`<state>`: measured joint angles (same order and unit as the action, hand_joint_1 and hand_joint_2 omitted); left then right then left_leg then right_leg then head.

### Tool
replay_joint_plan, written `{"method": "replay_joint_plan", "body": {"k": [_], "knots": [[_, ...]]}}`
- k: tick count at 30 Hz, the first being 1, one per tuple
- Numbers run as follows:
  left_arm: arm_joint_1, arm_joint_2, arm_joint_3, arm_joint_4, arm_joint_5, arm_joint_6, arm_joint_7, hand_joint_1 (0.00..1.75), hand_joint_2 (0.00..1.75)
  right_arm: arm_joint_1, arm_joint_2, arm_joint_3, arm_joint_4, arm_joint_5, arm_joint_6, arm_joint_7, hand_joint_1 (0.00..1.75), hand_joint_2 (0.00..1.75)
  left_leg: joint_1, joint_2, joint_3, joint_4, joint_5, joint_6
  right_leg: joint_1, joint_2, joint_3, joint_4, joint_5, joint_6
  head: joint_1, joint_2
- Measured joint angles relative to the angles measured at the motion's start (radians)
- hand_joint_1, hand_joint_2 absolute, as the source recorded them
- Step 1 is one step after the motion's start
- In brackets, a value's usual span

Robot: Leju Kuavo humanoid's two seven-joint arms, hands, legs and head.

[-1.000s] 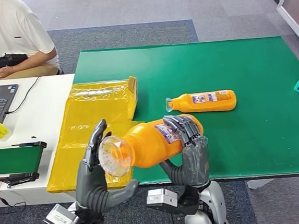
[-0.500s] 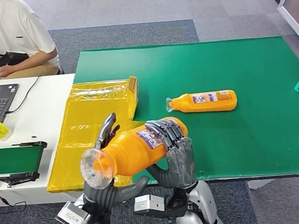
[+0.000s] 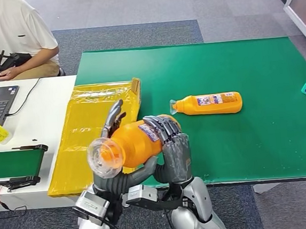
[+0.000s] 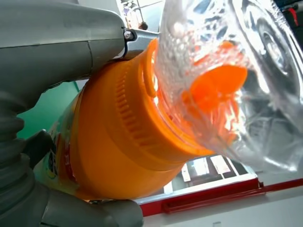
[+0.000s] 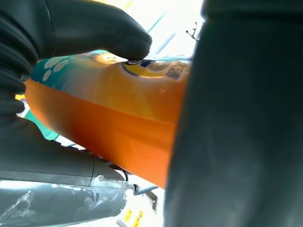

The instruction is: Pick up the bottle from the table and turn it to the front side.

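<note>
Swung further leftward, bottle (image 3: 135,143) clamped by right hand (image 3: 171,145) round its body (left hand (image 3: 117,176) cupping beneath, steadying for turning).

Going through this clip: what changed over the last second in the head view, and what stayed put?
The held bottle was carried left, toward the yellow bag, and its clear cap end swung more toward the camera. The right hand kept gripping its body throughout; the left hand shifted from cupping the cap to lying behind and under the neck. The second bottle on the green mat stayed where it was.
</note>
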<state>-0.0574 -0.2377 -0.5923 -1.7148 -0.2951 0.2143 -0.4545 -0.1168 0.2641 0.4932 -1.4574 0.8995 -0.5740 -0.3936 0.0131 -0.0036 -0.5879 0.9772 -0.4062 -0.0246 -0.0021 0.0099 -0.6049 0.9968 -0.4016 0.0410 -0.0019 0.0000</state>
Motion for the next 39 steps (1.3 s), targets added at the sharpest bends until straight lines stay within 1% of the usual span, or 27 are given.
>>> {"method": "replay_joint_plan", "body": {"k": [10,16,17,18,20,21,22,24,27,29,31,32,33,34,35,36,37,39], "knots": [[-0.011,-0.001,-0.008,0.013,-0.010,0.002,-0.006,1.75,1.75,-0.003,0.001,0.000,0.009,-0.009,-0.004,-0.002,1.75,1.75,0.000,0.000,0.000,0.000,0.000,0.000,0.000,0.000,0.000,0.000,0.000,0.000,0.000,0.000],[-0.018,-0.002,-0.013,0.014,-0.021,0.007,0.015,1.75,1.75,-0.003,0.001,0.000,0.009,-0.020,-0.002,0.001,1.75,1.75,0.000,0.000,0.000,0.000,0.000,0.000,0.000,0.000,0.000,0.000,0.000,0.000,0.000,0.000],[-0.019,-0.002,-0.014,0.014,-0.021,0.009,0.019,1.75,1.75,-0.004,0.001,0.000,0.009,-0.028,0.000,0.004,1.68,1.75,0.000,0.000,0.000,0.000,0.000,0.000,0.000,0.000,0.000,0.000,0.000,0.000,0.000,0.000],[-0.019,-0.002,-0.015,0.015,-0.022,0.012,0.022,1.75,1.75,-0.004,0.001,0.000,0.009,-0.036,0.003,0.006,1.27,1.75,0.000,0.000,0.000,0.000,0.000,0.000,0.000,0.000,0.000,0.000,0.000,0.000,0.000,0.000],[-0.019,-0.002,-0.014,0.015,-0.024,0.017,0.029,1.75,1.75,-0.005,0.001,0.000,0.009,-0.049,0.011,0.010,0.40,1.75,0.000,0.000,0.000,0.000,0.000,0.000,0.000,0.000,0.000,0.000,0.000,0.000,0.000,0.000],[-0.020,-0.002,-0.014,0.015,-0.024,0.019,0.033,1.75,1.75,-0.006,0.001,0.000,0.009,-0.053,0.014,0.012,0.03,1.75,0.000,0.000,0.000,0.000,0.000,0.000,0.000,0.000,0.000,0.000,0.000,0.000,0.000,0.000],[-0.019,-0.002,-0.013,0.014,-0.025,0.021,0.035,1.75,1.75,-0.007,0.002,0.000,0.009,-0.056,0.017,0.015,0.00,1.75,0.000,0.000,0.000,0.000,0.000,0.000,0.000,0.000,0.000,0.000,0.000,0.000,0.000,0.000],[-0.014,-0.002,-0.003,0.009,-0.027,0.029,0.041,1.75,1.75,-0.015,0.004,-0.001,0.010,-0.055,0.022,0.024,0.00,1.75,0.000,0.000,0.000,0.000,0.000,0.000,0.000,0.000,0.000,0.000,0.000,0.000,0.000,0.000],[0.012,-0.004,0.042,-0.031,-0.072,0.051,0.041,1.75,1.75,-0.024,0.009,-0.010,0.009,-0.045,0.025,0.033,0.00,1.75,0.000,0.000,0.000,0.000,0.000,0.000,0.000,0.000,0.000,0.000,0.000,0.000,0.000,0.000],[0.030,-0.006,0.085,-0.091,-0.204,0.103,0.020,1.75,1.75,-0.021,0.010,-0.029,-0.001,-0.043,0.032,0.038,0.00,1.75,0.000,0.000,-0.001,0.000,0.000,0.000,0.000,0.000,-0.001,0.000,0.000,0.000,0.000,0.000],[0.043,-0.008,0.119,-0.182,-0.454,0.192,0.024,1.75,1.75,-0.015,0.012,-0.058,-0.024,-0.046,0.055,0.044,0.00,1.75,0.000,0.000,-0.001,0.000,0.000,0.000,0.000,0.000,-0.001,0.000,0.000,0.000,0.000,0.000],[0.047,-0.007,0.129,-0.231,-0.624,0.223,0.056,1.75,1.75,-0.011,0.012,-0.073,-0.036,-0.049,0.068,0.040,0.00,1.75,0.000,0.000,-0.001,0.000,0.000,0.000,0.000,0.000,-0.001,0.000,0.000,0.000,0.000,0.000],[0.049,-0.005,0.137,-0.275,-0.819,0.231,0.109,1.75,1.75,-0.007,0.013,-0.088,-0.046,-0.055,0.075,0.027,0.00,1.75,0.000,0.000,-0.001,0.000,0.000,0.000,0.000,0.000,-0.001,0.000,-0.001,0.000,0.000,0.000],[0.046,0.000,0.142,-0.307,-1.008,0.212,0.185,1.75,1.75,0.000,0.014,-0.100,-0.051,-0.066,0.077,0.004,0.00,1.75,0.000,0.000,-0.001,0.000,0.000,0.000,0.000,0.000,0.000,0.000,-0.001,0.001,0.000,0.000],[0.037,0.015,0.147,-0.324,-1.143,0.174,0.281,1.75,1.75,0.008,0.014,-0.110,-0.052,-0.080,0.073,-0.024,0.00,1.75,0.000,0.000,0.000,0.000,-0.001,0.000,0.000,0.000,-0.001,0.000,-0.001,0.001,0.000,0.000],[0.013,0.042,0.147,-0.329,-1.223,0.135,0.395,1.75,1.75,0.016,0.014,-0.118,-0.048,-0.099,0.065,-0.056,0.00,1.75,0.000,0.000,-0.001,0.000,0.000,0.000,-0.001,0.000,-0.002,0.000,-0.001,0.000,0.001,0.000],[-0.024,0.080,0.140,-0.319,-1.250,0.099,0.520,1.75,1.75,0.024,0.013,-0.124,-0.041,-0.119,0.059,-0.085,0.00,1.75,0.000,0.000,-0.001,0.000,0.000,-0.001,-0.001,0.000,-0.003,0.000,0.000,-0.001,0.000,0.000],[-0.122,0.166,0.093,-0.259,-1.245,0.055,0.759,1.75,1.75,0.031,0.013,-0.131,-0.020,-0.153,0.055,-0.125,0.00,1.75,0.000,0.000,-0.003,0.000,0.003,-0.002,-0.001,0.000,-0.004,0.000,0.002,-0.002,-0.001,0.000]]}}
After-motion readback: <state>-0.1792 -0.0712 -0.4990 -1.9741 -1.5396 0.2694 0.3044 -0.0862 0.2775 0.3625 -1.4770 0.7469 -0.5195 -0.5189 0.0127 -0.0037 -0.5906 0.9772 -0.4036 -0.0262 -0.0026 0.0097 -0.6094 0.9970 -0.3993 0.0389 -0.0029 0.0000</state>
